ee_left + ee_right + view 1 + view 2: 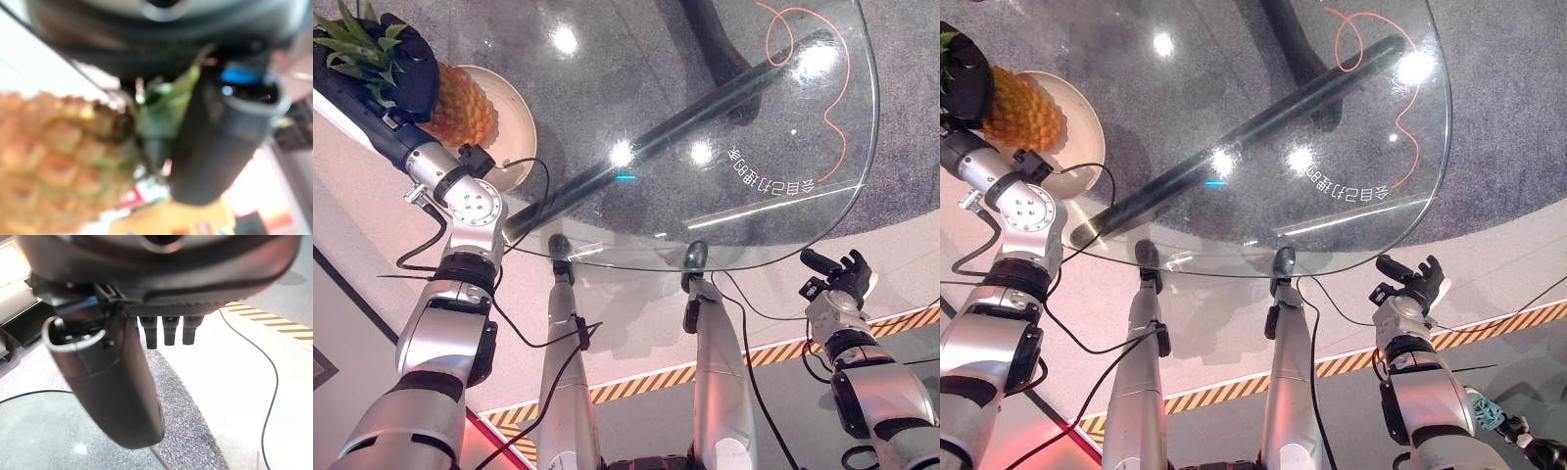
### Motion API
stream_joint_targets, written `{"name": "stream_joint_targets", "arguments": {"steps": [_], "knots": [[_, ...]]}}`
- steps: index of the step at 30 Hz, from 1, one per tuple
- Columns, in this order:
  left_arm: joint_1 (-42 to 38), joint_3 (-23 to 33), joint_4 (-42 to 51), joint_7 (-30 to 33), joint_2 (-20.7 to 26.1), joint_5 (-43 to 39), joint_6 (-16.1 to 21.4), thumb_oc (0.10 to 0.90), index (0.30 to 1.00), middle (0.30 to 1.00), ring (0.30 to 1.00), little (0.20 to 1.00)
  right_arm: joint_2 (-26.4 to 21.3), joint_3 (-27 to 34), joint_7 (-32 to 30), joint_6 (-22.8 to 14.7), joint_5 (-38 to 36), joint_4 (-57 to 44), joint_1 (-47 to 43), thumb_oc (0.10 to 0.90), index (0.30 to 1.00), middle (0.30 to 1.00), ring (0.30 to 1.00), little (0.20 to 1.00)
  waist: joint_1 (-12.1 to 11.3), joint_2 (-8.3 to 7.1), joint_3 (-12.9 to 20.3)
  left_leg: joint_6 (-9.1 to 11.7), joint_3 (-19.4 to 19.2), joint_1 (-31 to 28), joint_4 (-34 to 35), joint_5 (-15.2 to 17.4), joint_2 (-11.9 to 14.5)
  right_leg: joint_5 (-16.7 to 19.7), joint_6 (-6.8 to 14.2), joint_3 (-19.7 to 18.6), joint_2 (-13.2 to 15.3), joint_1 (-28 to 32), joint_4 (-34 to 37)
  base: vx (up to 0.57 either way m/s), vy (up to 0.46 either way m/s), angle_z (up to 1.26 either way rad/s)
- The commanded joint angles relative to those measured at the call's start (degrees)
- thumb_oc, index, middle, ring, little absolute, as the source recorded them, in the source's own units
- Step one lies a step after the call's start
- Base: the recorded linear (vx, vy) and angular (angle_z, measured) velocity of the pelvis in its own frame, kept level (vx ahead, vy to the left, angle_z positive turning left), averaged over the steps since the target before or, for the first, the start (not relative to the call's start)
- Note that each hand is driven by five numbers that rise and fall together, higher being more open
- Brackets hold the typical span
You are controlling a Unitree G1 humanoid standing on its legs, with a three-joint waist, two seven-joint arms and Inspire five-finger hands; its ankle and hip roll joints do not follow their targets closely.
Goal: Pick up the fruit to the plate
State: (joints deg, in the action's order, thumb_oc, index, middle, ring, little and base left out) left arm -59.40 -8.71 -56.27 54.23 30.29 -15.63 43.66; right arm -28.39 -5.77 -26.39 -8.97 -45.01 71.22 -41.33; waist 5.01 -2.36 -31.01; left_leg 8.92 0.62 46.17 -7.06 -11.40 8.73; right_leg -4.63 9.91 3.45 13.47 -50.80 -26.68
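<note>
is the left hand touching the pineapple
Touching. In the left eye view the left hand is wrapped round the pineapple at its leafy crown, left of the plate.

1. A glass table (724,196) is standing in front of me, spreading across the middle and far right of my view.
2. A plate (514,117) is sitting on the table's far left part.
3. A pineapple (460,108) is lying over the plate, its leafy crown pointing left, away from the table's middle.
4. My left hand (406,73) is wrapping round the pineapple at its crown end, left of the plate.
5. My right hand (837,274) is hanging off the table, just past its near right edge, fingers relaxed, touching nothing.
</note>
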Motion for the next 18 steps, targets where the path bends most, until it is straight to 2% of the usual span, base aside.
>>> {"name": "stream_joint_targets", "arguments": {"steps": [1, 11, 18], "knots": [[-7.5, 0.0, 0.0, 1.1, 6.2, 1.0, 6.0, 0.484, 0.629, 0.629, 0.629, 0.584, -2.1, -1.1, -1.9, -1.4, 1.1, 1.6, 3.0, 0.800, 0.900, 0.900, 0.900, 0.900, -1.3, -2.28, 1.2, 0.1, 0.5, 1.1, -8.2, 8.1, 0.4, 6.2, -1.7, 1.5, -3.2, 4.0, 10.0, -0.03, 0.001, 0.00], [-6.3, 0.2, 0.4, 0.5, 5.5, 0.9, 6.9, 0.438, 0.589, 0.589, 0.589, 0.538, -1.8, -0.9, -2.1, -2.0, 0.9, 1.8, 3.1, 0.800, 0.900, 0.900, 0.900, 0.900, -1.7, -2.46, 1.2, 0.1, 0.8, 0.7, -8.9, 9.1, 0.2, 5.6, -1.7, 1.7, -3.2, 4.5, 9.8, 0.00, 0.000, 0.00], [-5.5, 0.3, 0.9, -1.0, 5.0, -0.4, 7.5, 0.432, 0.585, 0.585, 0.585, 0.532, -1.4, -0.8, -2.5, -2.3, 0.7, 1.7, 2.7, 0.800, 0.900, 0.900, 0.900, 0.900, -2.0, -2.44, 1.2, -0.2, 1.3, 1.4, -8.2, 8.3, -0.3, 6.5, -1.7, 1.5, -3.4, 4.0, 10.6, -0.01, 0.000, 0.00]]}}
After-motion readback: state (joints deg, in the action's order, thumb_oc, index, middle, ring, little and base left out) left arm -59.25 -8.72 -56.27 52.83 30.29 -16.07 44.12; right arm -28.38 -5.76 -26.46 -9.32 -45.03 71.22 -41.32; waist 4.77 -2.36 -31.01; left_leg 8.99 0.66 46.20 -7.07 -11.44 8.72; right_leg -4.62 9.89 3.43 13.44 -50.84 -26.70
